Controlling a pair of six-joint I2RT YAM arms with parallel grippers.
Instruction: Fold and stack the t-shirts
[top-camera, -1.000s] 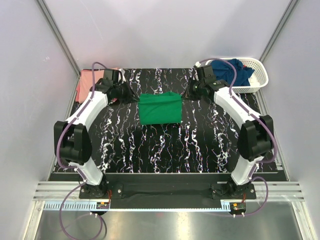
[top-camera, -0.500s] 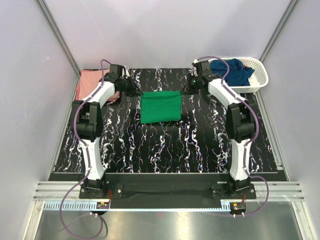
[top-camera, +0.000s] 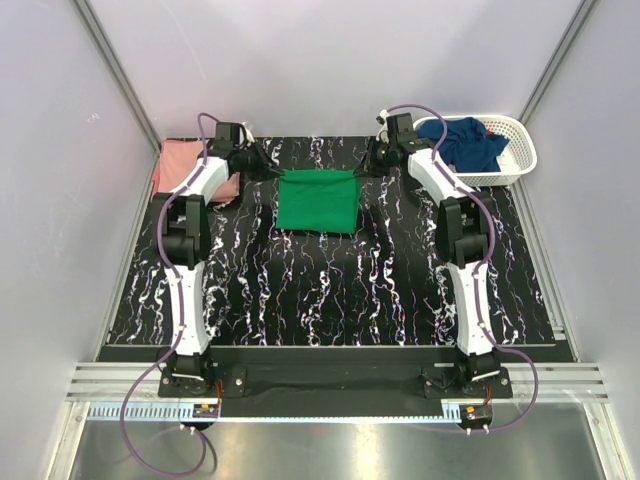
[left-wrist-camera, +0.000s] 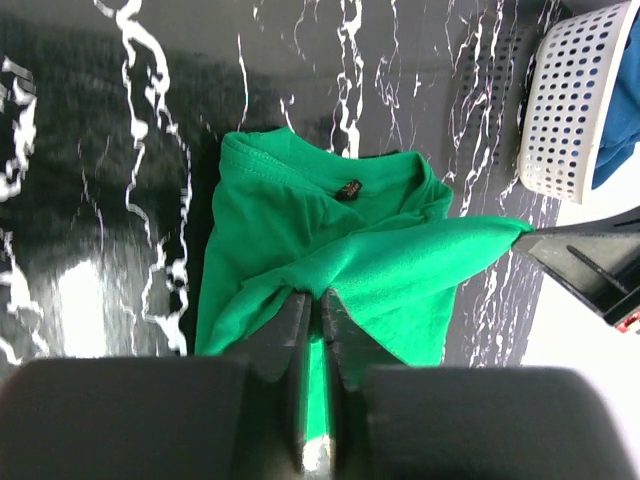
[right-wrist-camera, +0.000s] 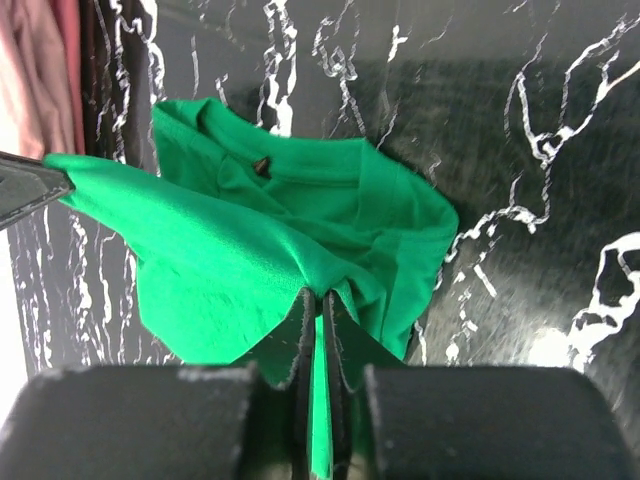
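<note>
The bright green t-shirt lies folded at the far middle of the black marbled table. My left gripper is shut on its far left corner, and my right gripper is shut on its far right corner. Both wrist views show green cloth pinched between the shut jaws, its edge stretched taut between them. The salmon pink t-shirt lies at the far left edge of the table. The dark navy t-shirt sits in the basket.
A white lattice basket stands at the far right corner and shows in the left wrist view. Grey walls stand close on three sides. Both arms stretch out along the table's sides.
Both grippers have moved toward the far edge with the green t-shirt's edge held between them. The shirt has shifted farther back. Both arms are more extended.
</note>
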